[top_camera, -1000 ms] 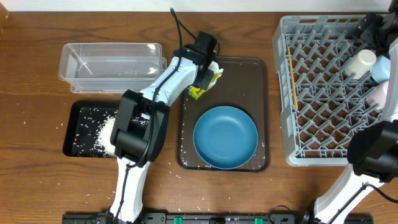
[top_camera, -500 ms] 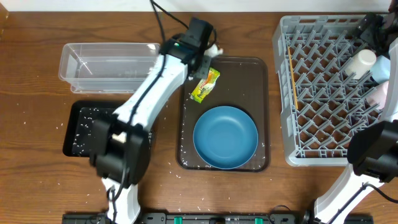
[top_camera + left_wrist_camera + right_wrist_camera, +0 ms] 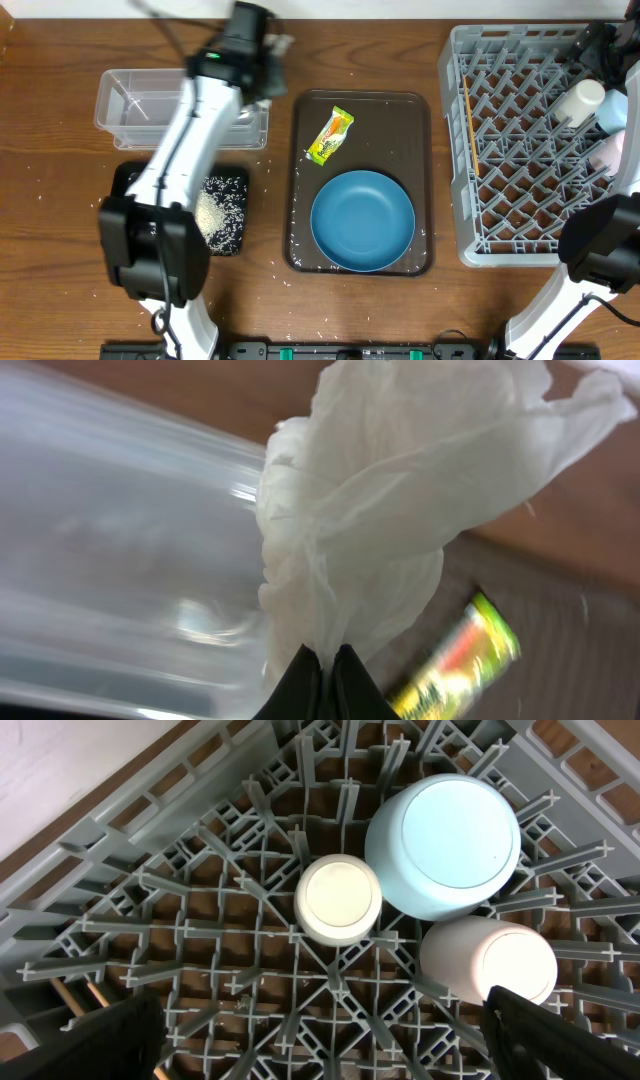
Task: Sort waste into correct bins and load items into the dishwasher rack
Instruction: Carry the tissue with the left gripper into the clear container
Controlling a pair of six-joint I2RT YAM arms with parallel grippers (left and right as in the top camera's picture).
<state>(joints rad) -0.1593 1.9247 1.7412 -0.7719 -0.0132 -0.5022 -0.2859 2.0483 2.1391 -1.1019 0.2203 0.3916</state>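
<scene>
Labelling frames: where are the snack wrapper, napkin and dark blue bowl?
snack wrapper [image 3: 331, 136]: overhead view, middle of the packet.
napkin [image 3: 400, 490]: left wrist view, centre of the crumpled wad.
dark blue bowl [image 3: 362, 220]: overhead view, centre of its inside.

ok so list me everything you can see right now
clear tub: 1, transparent, far left
black tray: 1, black, in front of the tub
rice: pile in the black tray, loose grains on the table, white
brown tray: 1, brown, centre
snack wrapper: 1, yellow-green, brown tray's far end
large bowl: 1, dark blue, brown tray's near end
dishwasher rack: 1, grey, right
chopsticks: count unclear, wooden, rack's left side
small bowl: 1, pale blue, in rack
white cup: 1, in rack
pink cup: 1, in rack
napkin: 1, white, crumpled, held
left gripper: shut on napkin, by the tub
right gripper: open, above rack
</scene>
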